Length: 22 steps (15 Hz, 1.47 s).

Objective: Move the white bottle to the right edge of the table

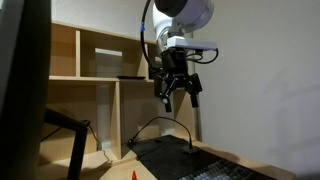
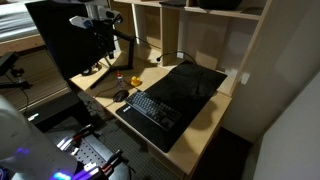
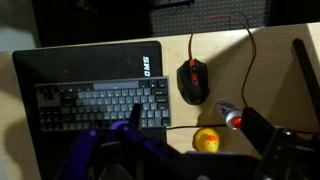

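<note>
Wrist view, counted up: one keyboard, one mouse, one mat, one round thing, one bottle. The white bottle (image 3: 227,109) was found lower right of the frame, standing upright on the pale wood-grain tabletop (image 3: 270,80). It's slim and smooth, and its red pointed cap was aimed upward. A round, glossy yellow-orange ball-like thing (image 3: 206,140) was seen just beside it, lower in the frame; whether they touched couldn't be told.

A rounded black mouse (image 3: 193,82) with a red glow and a thin red cable was parked above them, near the middle. The flat rectangular keyboard (image 3: 100,102) with greyish keys was laid on a matte black mat (image 3: 90,58), filling the left half.

The hand (image 1: 179,99) was held up in the air, middle of the frame in an exterior view, in front of a light-wood shelf unit (image 1: 90,60). Its two dark fingers were spread apart, and nothing was gripped between them. It was kept well clear of the bottle.
</note>
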Each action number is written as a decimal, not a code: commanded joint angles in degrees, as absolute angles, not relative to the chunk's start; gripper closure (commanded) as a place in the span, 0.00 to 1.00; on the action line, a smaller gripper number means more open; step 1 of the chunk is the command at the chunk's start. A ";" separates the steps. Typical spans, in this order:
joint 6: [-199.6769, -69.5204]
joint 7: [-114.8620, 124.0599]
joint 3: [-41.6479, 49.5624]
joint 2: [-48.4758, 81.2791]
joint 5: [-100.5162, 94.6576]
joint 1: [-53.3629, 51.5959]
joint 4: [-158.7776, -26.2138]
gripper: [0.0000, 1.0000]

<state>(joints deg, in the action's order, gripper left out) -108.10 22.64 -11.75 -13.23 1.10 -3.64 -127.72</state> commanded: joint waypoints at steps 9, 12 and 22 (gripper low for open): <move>-134.78 34.21 -12.28 -3.27 -0.17 -7.82 -131.99 0.00; -135.24 34.70 -12.32 -3.63 0.20 -7.96 -132.03 0.00; -151.95 41.38 -11.26 11.70 -1.84 -12.34 -129.86 0.00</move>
<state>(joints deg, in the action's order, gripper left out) -147.29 38.45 -12.91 7.22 -0.10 -10.05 -131.74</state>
